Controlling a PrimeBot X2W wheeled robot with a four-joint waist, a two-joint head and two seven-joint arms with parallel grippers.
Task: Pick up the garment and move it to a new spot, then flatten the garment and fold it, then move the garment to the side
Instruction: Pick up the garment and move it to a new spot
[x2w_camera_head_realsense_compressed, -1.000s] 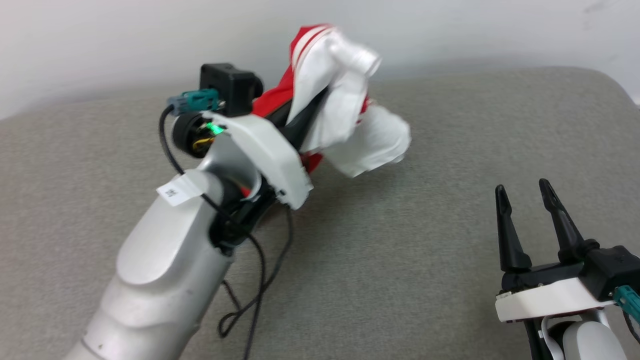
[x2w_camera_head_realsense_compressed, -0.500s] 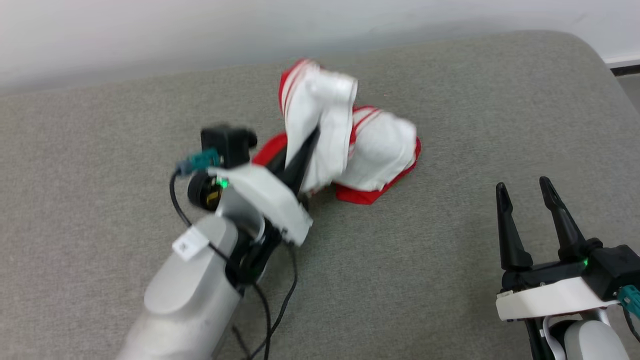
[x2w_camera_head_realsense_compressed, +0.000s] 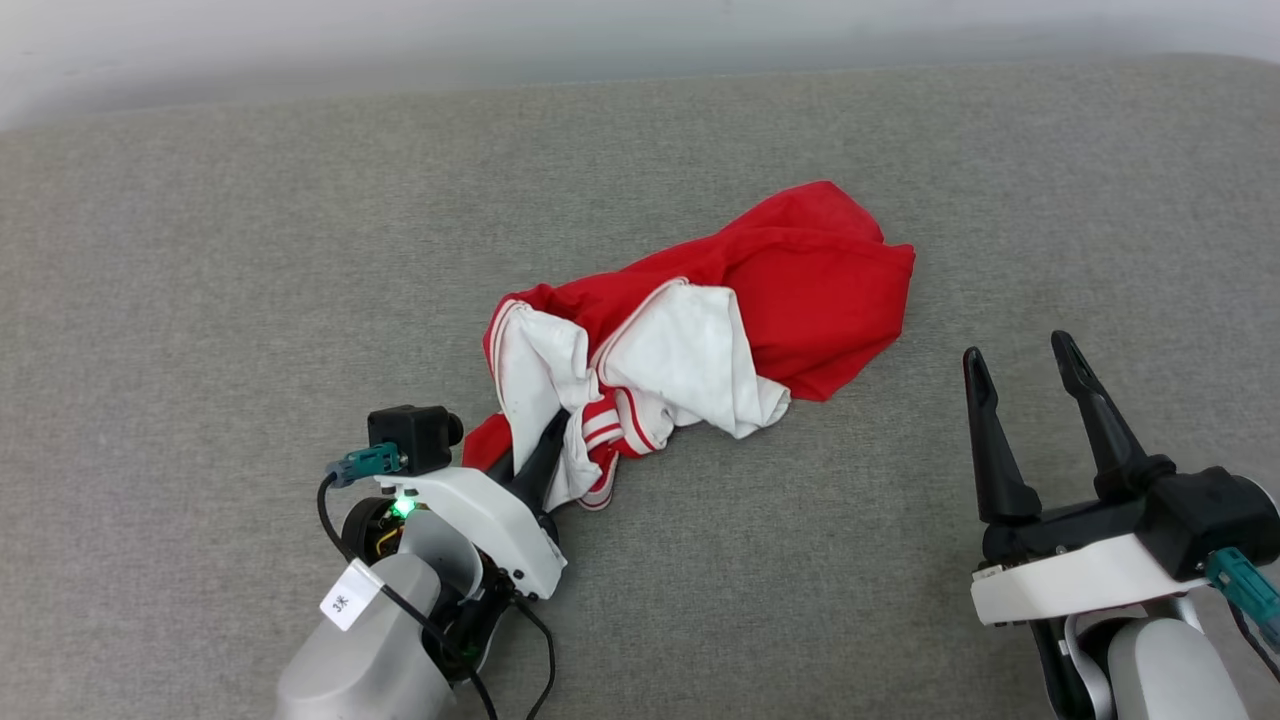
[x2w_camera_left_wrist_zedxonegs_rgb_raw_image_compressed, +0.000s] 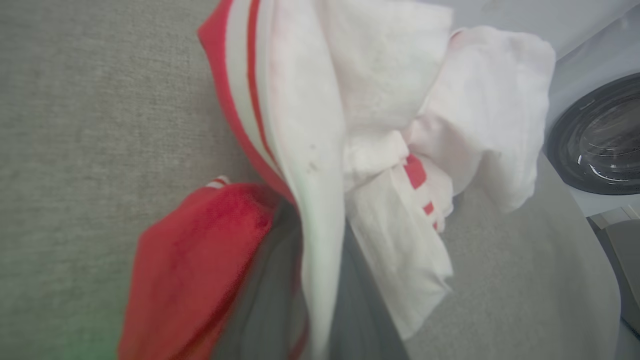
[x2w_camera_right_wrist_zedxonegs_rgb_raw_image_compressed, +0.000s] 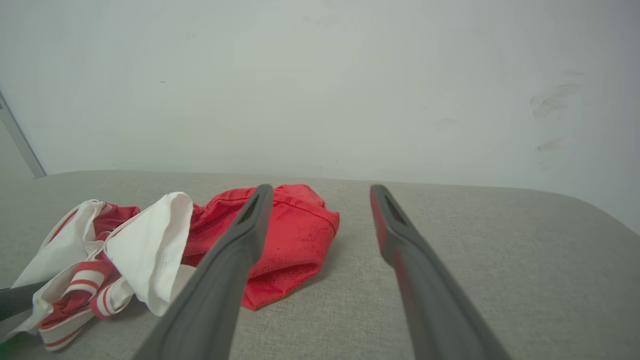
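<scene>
**Left end effector gripping the crumpled jersey on the grey table**

The garment (x2w_camera_head_realsense_compressed: 800, 290) is lying crumpled on the grey fabric-covered table (x2w_camera_head_realsense_compressed: 200, 250). Its red body is bunching toward the far right, with the white sleeves and striped trim heaping nearer the robot. The left end effector (x2w_camera_head_realsense_compressed: 553, 428) is clenching a fold of white sleeve at the heap's near left edge, and cloth is draping over its dark fingers (x2w_camera_left_wrist_zedxonegs_rgb_raw_image_compressed: 267, 300). The right end effector (x2w_camera_head_realsense_compressed: 1016, 350) is sitting released, jaws spread wide, apart from the garment on its right. In the left wrist view, a white appliance (x2w_camera_left_wrist_zedxonegs_rgb_raw_image_compressed: 595, 145) is showing a round dark door; its inside cannot be made out.
</scene>
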